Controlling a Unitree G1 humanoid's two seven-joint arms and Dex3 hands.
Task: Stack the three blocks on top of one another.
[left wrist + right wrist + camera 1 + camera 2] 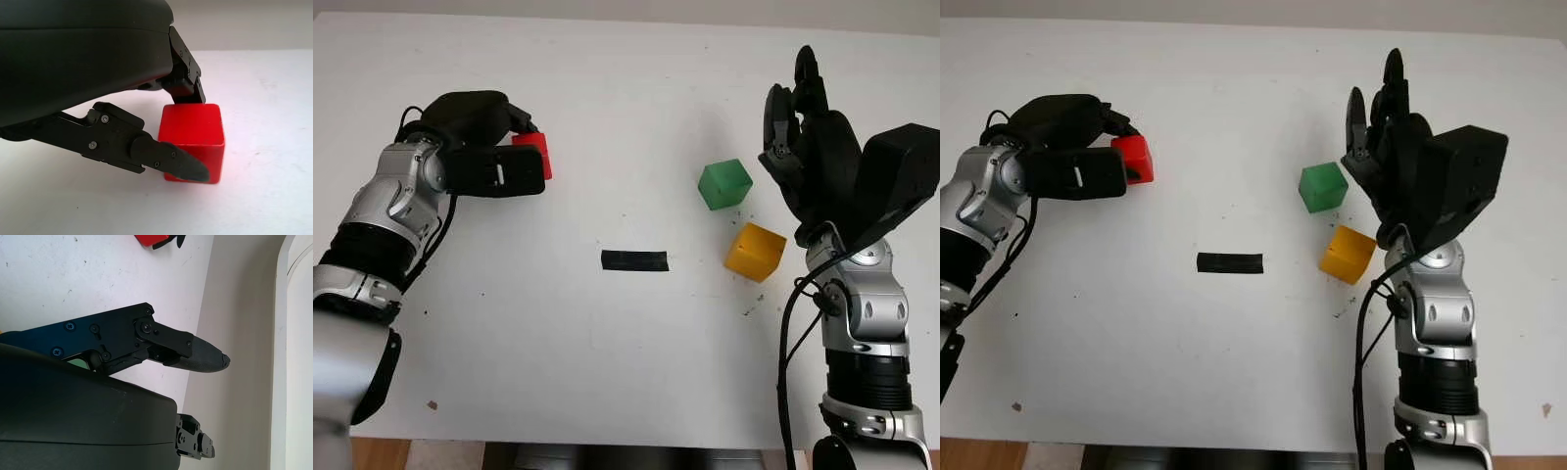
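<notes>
- I see my left hand (pixel 499 162) over the left part of the white table (pixel 607 88), toward the far edge.
- Its fingers (pixel 168 161) are closed around the red block (pixel 534 154). One finger presses the near face of the block, and another touches its far top edge.
- In the left wrist view the red block (pixel 193 142) looks like it sits on the table, with a shadow right under it.
- My right hand (pixel 808 147) is up above the right part of the table. It holds nothing and it is open, with its fingers (pixel 806 69) pointing toward the far edge.
- The green block (pixel 724 184) sits on the table just beside my right hand, on the side toward the middle.
- The yellow block (pixel 755 252) sits near the green block, a bit closer to the near edge. The two blocks are apart, and the yellow one is turned a little.
- A short strip of black tape (pixel 634 261) lies flat near the middle of the table, between the red block and the other two blocks.
- No block is on top of another block yet.
</notes>
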